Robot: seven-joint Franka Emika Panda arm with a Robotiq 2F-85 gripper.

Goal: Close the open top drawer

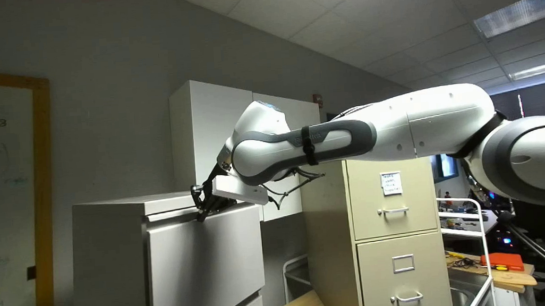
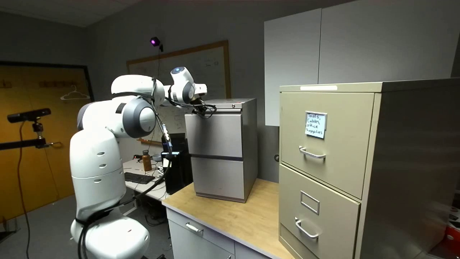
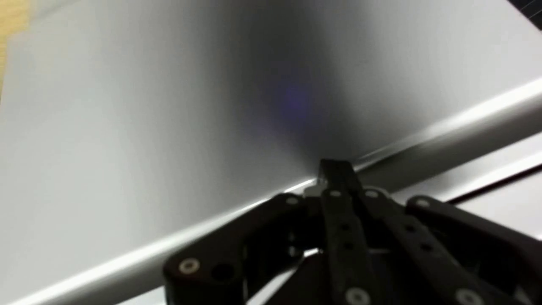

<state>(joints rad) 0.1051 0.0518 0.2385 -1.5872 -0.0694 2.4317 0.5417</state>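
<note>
Sitting almost flush, the tall, flat-fronted, plain white top drawer [image 2: 215, 136] is filling the upper half of the low white two-drawer metal cabinet [image 2: 249, 151] and lining up with the matching white lower drawer [image 2: 217, 180], so the task is probably nearing its end; whether a sliver of travel is remaining is too fine to tell. Above its face a grey recessed slot [image 3: 444, 148] is running, and there the black two-fingered Robotiq gripper [image 3: 337, 169] is hanging at the drawer's upper lip, a little off the middle. Its dark metal fingers [image 3: 345, 216] are standing narrow, drawn together, with nothing plainly between them; the wrist view is not settling whether they are pressing on the lip or just lying close. To finish well, the white jointed robot arm [image 1: 441, 119] should be pushing slowly and squarely toward the cabinet's back, aiming nearer the centre so the drawer is not skewing, and bearing on the face rather than hooking the lip, since a hooked fingertip could be pulling the drawer out again on retreat. The cabinet is standing on a pale wooden countertop [image 2: 230, 216], so a hard shove could be sliding it. Farther out, loose black cables [image 1: 310, 173] are looping below the arm's wrist and needing care, while a beige metal filing cabinet [image 2: 345, 154] is standing apart.
</note>
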